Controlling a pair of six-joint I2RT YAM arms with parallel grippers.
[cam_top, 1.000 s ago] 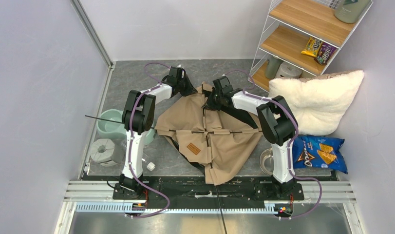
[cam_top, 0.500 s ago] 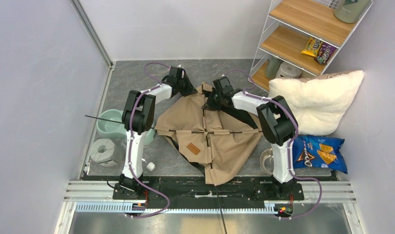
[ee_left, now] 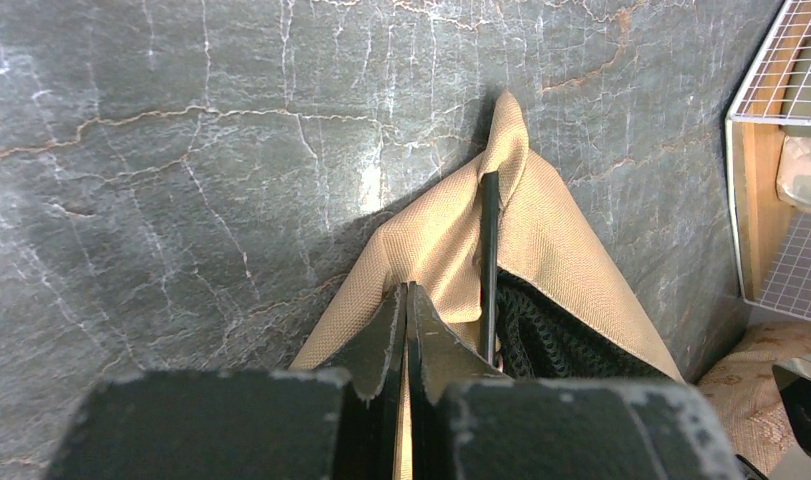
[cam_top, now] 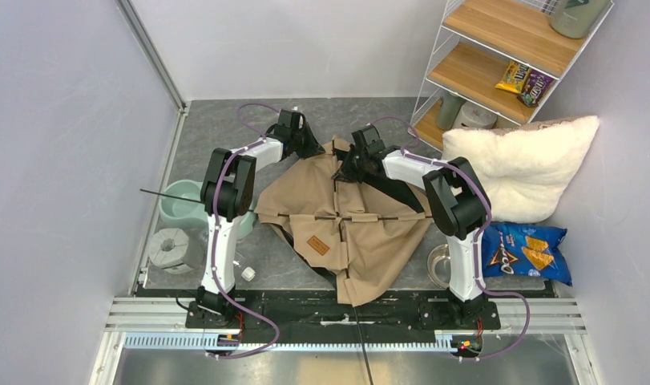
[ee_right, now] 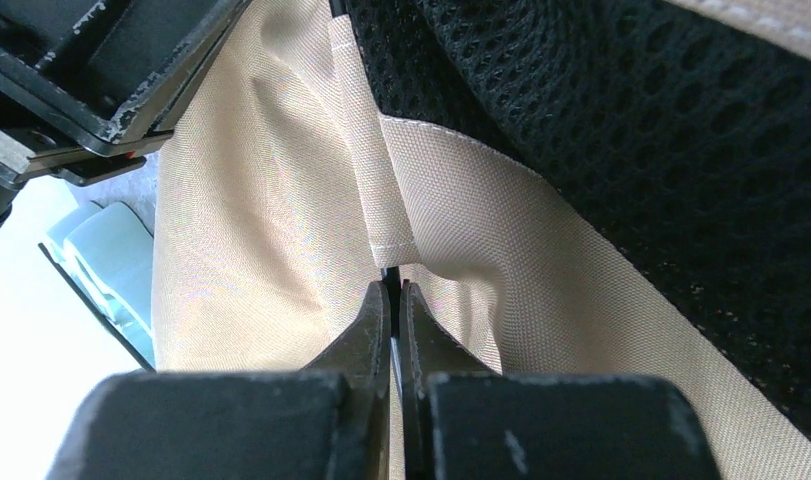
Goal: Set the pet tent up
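We record the tent (cam_top: 369, 228) as tan with black mesh and a brown label (cam_top: 318, 245). Floor (cam_top: 225, 120) grey, marbled with pale veins. Pillow (cam_top: 522, 164) white; bag (cam_top: 526, 249) blue with orange chips; bowl (cam_top: 179, 210) pale green; shelves (cam_top: 466, 70) light wood.

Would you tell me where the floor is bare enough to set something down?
The widest bare floor runs along the back wall, beyond the pet tent. A smaller patch lies between its near-left edge and the rail. Crowded: pillow, chip bag and steel bowl on the right; green bowl on the left.
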